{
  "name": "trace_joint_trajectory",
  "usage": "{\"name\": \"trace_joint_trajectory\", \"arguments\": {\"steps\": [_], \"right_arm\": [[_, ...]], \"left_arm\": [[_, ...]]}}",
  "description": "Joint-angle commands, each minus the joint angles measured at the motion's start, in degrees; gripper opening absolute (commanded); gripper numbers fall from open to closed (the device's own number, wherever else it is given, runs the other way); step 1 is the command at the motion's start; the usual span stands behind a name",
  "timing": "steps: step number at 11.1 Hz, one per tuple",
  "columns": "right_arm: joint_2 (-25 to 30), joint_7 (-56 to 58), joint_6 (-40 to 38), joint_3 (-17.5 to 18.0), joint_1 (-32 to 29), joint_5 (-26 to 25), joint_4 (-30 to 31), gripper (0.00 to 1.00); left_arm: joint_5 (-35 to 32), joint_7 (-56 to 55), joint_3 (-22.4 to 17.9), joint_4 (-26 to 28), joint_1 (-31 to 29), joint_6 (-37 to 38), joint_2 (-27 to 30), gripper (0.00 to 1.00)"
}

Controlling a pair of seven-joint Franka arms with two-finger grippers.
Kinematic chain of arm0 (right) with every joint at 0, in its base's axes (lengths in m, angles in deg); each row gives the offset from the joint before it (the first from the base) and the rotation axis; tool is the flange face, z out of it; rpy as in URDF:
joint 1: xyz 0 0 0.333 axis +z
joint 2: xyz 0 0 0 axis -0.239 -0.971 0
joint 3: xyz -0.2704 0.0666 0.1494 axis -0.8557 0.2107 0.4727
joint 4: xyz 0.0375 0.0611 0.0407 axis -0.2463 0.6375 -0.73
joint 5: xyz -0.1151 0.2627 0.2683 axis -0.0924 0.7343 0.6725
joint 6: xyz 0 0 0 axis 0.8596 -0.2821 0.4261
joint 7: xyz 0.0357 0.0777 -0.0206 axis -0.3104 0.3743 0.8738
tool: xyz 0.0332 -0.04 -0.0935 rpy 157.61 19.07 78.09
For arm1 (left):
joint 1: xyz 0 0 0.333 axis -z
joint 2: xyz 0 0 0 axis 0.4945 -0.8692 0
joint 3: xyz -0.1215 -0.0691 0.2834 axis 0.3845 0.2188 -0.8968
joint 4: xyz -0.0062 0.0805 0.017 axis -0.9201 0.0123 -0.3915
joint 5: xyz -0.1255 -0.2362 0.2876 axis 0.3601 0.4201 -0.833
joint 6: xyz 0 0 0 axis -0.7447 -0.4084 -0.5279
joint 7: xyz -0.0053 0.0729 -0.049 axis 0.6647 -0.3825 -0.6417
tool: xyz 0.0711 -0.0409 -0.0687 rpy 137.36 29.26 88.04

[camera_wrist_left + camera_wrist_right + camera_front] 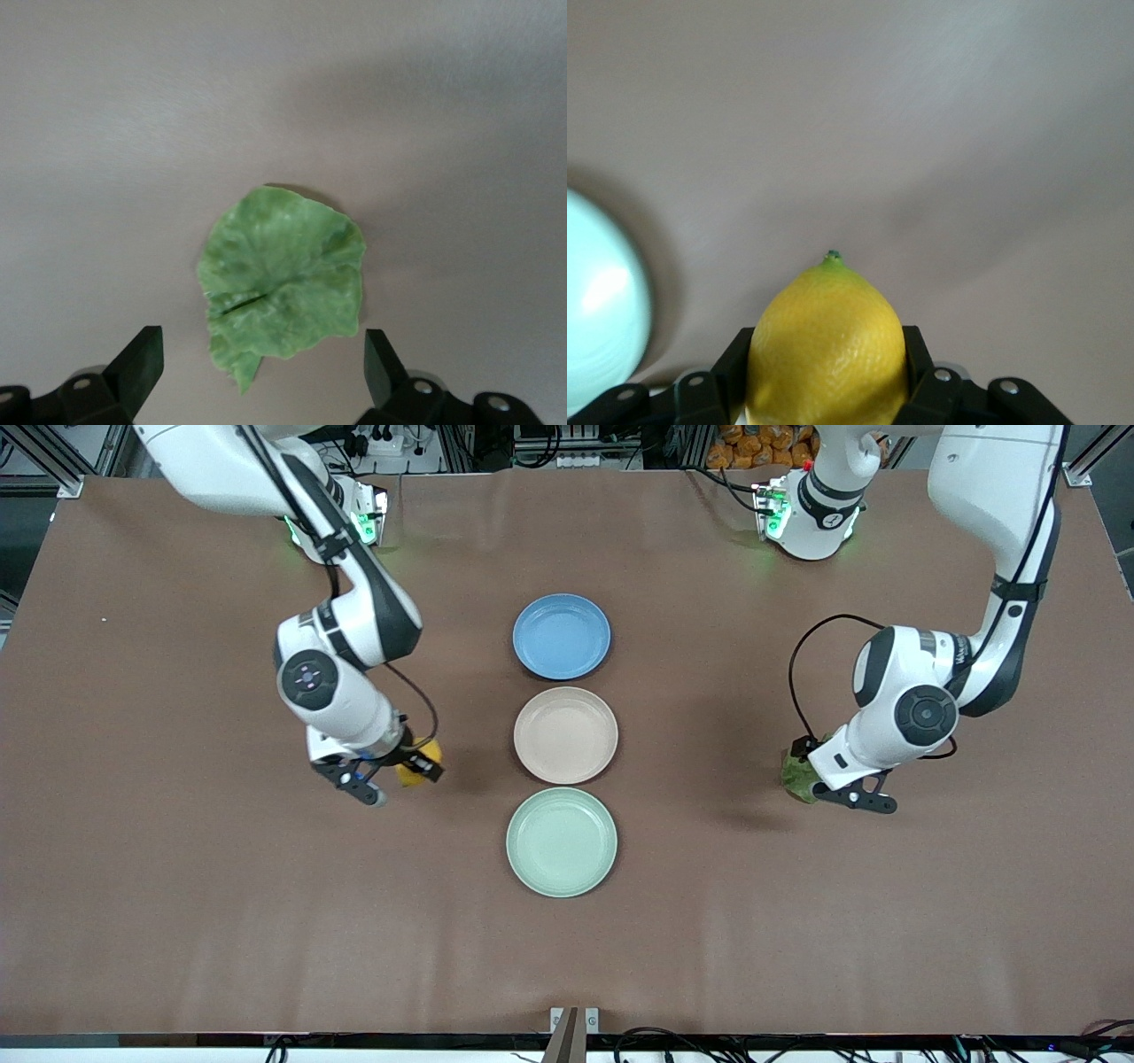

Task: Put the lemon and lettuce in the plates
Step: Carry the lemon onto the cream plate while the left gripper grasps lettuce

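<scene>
The lemon [827, 347] is bright yellow and sits between the black fingers [920, 359] of my right gripper [829, 372], which is shut on it. In the front view this gripper [394, 773] holds the lemon [409, 777] low over the table, beside the beige-pink plate [565, 735] toward the right arm's end. The lettuce [283, 282] lies flat on the table. My left gripper [263, 367] is open just above it, one finger on each side, not touching it. In the front view the lettuce [796, 776] shows partly under that gripper [824, 784]. The mint green plate [562, 841] is empty.
A blue plate [562, 636] lies in line with the other two, farthest from the front camera. All three plates are empty. The mint plate's edge shows in the right wrist view [598, 310]. The brown table [177, 886] is bare around both arms.
</scene>
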Motion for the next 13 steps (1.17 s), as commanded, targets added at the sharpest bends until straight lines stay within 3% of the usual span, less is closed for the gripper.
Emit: {"name": "trace_joint_trajectory", "arguments": {"steps": [1, 5, 7, 8, 9, 10, 12, 13], "right_arm": [[-2.2, -12.7, -1.1, 3.9, 3.9, 3.7, -4.9, 0.00], [-10.6, -28.5, -0.4, 3.9, 14.0, 2.0, -14.0, 0.00], [-15.3, -34.1, -0.2, 3.4, 16.6, -4.3, -16.6, 0.00], [-16.8, -36.0, -0.2, 3.4, 17.1, -7.1, -16.6, 0.00], [-17.5, -36.2, -0.2, 3.4, 17.3, -8.5, -16.6, 0.00], [-18.1, -36.2, -0.3, 3.2, 17.8, -8.8, -16.5, 0.00], [-18.0, -36.1, -1.1, 2.9, 18.1, -9.5, -16.6, 0.00], [-17.9, -36.0, -1.1, 2.9, 18.1, -9.6, -16.7, 0.34]], "left_arm": [[-1.5, 0.7, 0.1, -0.2, 1.2, -1.1, -3.2, 1.00], [-1.5, 0.6, 0.0, -1.0, 1.3, -1.9, -6.8, 1.00], [-1.5, 0.6, 0.0, -1.2, 1.2, -2.7, -7.9, 1.00], [-1.5, 0.6, 0.0, -1.2, 1.2, -3.2, -8.2, 0.94], [-1.5, 0.5, 0.1, -1.3, 0.7, -3.7, -8.3, 0.30], [-1.5, -0.2, 0.1, -1.3, 0.6, -4.2, -8.6, 0.00], [-1.5, -0.3, 0.0, -1.5, 0.6, -4.6, -8.5, 0.00], [-1.4, -0.4, 0.1, -1.6, 0.8, -4.6, -8.2, 0.00]]}}
